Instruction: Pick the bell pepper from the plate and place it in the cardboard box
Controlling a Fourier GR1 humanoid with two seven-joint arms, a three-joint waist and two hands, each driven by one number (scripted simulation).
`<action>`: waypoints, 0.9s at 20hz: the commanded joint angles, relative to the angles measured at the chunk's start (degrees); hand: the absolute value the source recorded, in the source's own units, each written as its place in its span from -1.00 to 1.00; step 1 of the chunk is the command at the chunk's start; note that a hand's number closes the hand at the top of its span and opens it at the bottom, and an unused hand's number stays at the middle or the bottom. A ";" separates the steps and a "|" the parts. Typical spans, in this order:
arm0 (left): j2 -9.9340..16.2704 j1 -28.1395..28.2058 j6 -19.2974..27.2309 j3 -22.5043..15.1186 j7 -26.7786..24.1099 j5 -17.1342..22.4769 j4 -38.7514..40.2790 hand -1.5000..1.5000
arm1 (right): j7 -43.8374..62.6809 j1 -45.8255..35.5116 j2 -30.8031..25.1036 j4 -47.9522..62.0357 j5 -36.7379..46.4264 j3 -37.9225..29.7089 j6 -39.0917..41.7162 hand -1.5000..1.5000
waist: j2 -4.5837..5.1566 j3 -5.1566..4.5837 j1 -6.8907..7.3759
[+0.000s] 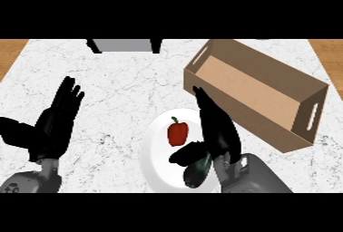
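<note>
A red bell pepper (178, 133) with a green stem lies on the white plate (157, 165) at the counter's lower middle. My right hand (216, 129) hovers over the plate's right side, just right of the pepper, its fingers straight and pointing away from me, thumb reaching toward the plate's middle; it holds nothing. The open cardboard box (258, 93) sits tilted at the upper right, its near wall close behind my right fingertips. My left hand (57, 122) rests open at the left, fingers up.
A dark green vegetable (198, 171) lies on the plate below my right thumb. A grey appliance (124, 45) stands at the counter's far edge. Wooden floor shows past the marble counter's left and right corners.
</note>
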 commanded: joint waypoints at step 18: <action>-3.28 2.30 -6.69 5.88 1.99 -3.44 -0.99 0.00 | -5.82 0.97 7.10 14.81 6.32 -3.46 -2.65 -1.00 | 0.05 0.02 0.15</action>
